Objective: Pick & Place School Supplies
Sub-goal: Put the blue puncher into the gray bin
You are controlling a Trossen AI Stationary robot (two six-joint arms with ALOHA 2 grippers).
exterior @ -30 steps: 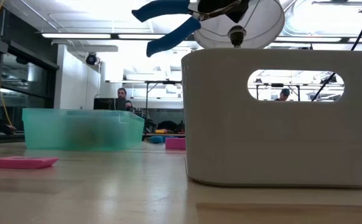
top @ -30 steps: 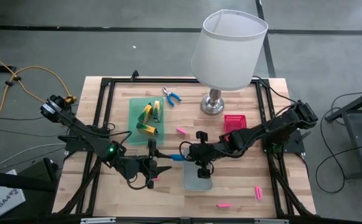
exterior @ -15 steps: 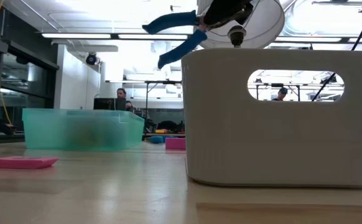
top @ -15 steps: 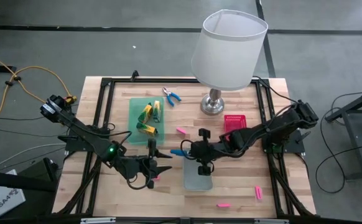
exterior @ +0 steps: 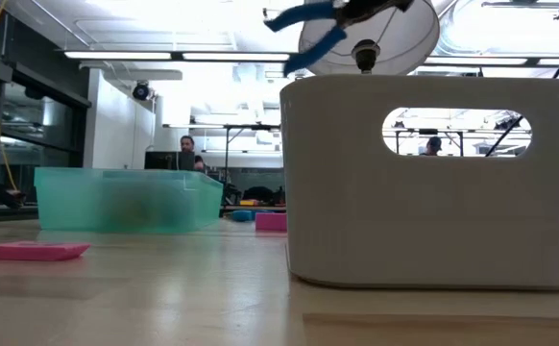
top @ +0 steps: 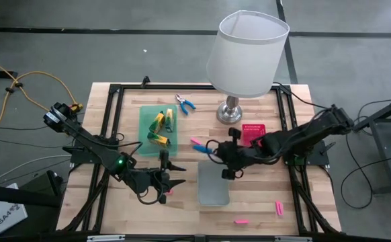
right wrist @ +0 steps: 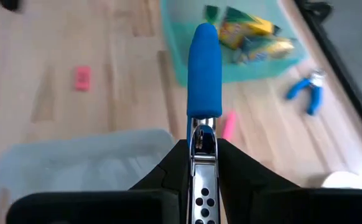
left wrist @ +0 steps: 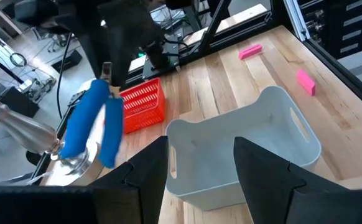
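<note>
My right gripper [top: 224, 157] is shut on blue-handled pliers [top: 203, 148] and holds them in the air just beyond the far edge of the grey tray [top: 213, 185]. In the low view the two blue handles [exterior: 305, 21] show high over the tray's white wall. My left gripper [top: 179, 174] hangs open to the left of the grey tray with nothing between its fingers [left wrist: 145, 175]. Yellow-and-green pieces [top: 159, 126] lie in the green tray [top: 145, 138]. A second pair of blue pliers [top: 185, 103] lies on the table at the far side. My right gripper pinches the pliers' metal head [right wrist: 198, 163] between its two fingers, which lie along the tool. The fingers slant downward from the table's right. Both blue handles [right wrist: 204, 68] stick out past the fingertips toward the left, and the tool is lifted clear of everything.
A big white-shaded lamp [top: 247, 52] stands at the far middle, with a pink tray [top: 253, 131] beside its base. Flat pink bars lie loose: one near the green tray [top: 195, 141], two at the near right [top: 279, 208] [top: 241, 220], one under my left gripper [top: 169, 192].
My right gripper has risen and drawn back toward the table's right and far side, away from the grey tray's left corner, carrying the pliers. It has tipped further down, and the blue handles have swung to point more toward the far left.
</note>
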